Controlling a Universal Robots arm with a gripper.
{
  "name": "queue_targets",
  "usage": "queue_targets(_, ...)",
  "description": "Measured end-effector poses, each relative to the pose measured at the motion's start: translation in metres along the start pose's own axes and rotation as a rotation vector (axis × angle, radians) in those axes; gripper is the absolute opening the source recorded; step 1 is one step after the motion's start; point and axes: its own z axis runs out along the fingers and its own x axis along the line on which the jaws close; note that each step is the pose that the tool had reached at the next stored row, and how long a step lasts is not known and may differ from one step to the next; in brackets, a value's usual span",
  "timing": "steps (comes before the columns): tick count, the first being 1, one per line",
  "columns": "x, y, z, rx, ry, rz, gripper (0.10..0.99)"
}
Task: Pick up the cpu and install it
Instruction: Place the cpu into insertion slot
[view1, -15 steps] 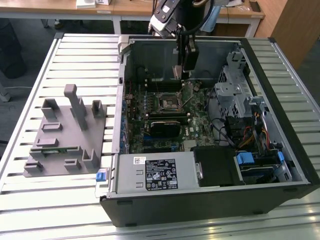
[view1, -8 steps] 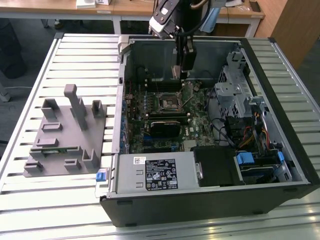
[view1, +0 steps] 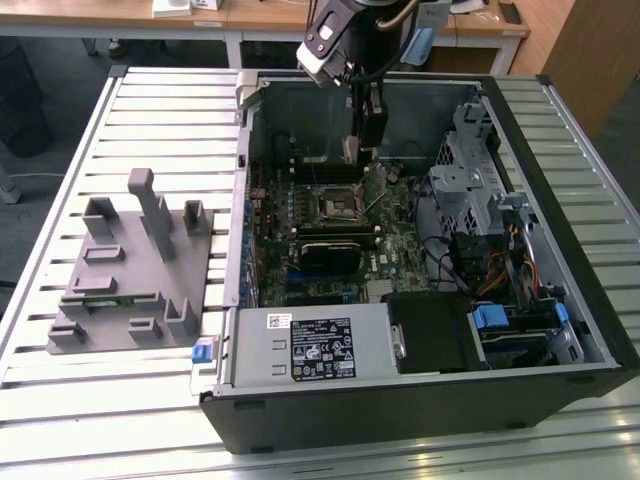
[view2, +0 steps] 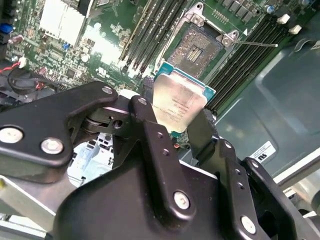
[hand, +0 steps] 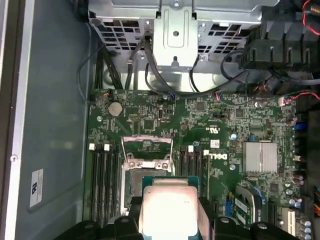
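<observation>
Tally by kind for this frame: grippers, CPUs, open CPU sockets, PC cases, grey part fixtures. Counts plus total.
Black two-finger gripper: 1
Silver-topped square cpu, clamped in it: 1
Open metal-framed CPU socket: 1
Black open-sided computer case: 1
Grey plastic part fixture: 1
Total: 5

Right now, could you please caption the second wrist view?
Fingers hold the cpu over the motherboard, near its open socket.

Slatted table (view1: 150, 110) with computer case (view1: 400, 412) and grey fixture (view1: 112, 292)
</observation>
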Motion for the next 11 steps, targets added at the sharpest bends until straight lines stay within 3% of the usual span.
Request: queue_targets(11, 0.0038, -0.0086, 0.0194, 0.0, -0.0001, 0.0, 0.522)
